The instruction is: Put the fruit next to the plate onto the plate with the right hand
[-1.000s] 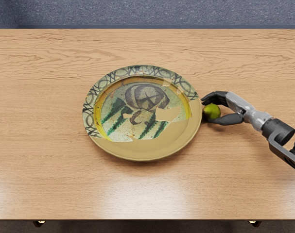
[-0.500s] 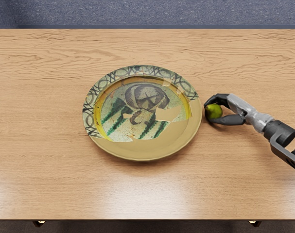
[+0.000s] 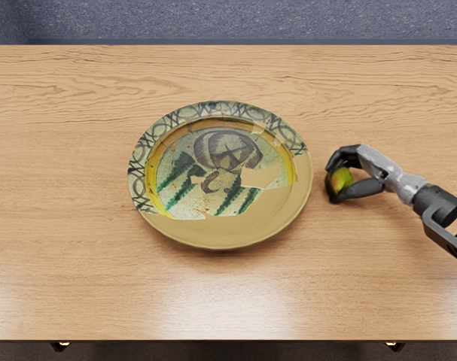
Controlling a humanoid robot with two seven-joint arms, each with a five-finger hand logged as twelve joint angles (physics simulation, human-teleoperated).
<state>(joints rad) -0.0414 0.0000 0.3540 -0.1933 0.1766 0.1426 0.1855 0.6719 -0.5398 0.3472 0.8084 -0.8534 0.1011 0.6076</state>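
Fruit [image 3: 339, 180]: small, round, yellow-green, smooth skin. Probably light and firm, and may roll or slip from a loose pinch. It sits right of the plate [image 3: 213, 236], near the rim but not on it. Right robot hand [image 3: 354, 173]: dark fingers curled round the fruit from both sides, which suits its widest part. Plate: shallow, glazed, green-patterned, likely ceramic. Table [image 3: 77, 248]: wood grain, slight sheen.

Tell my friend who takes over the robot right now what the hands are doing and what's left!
Right hand: closed around the small green fruit, just right of the plate, clear of its rim.
Left hand: out of view.
Done: fruit grasped.
Left: carry it over the rim, set it on the plate, let go.
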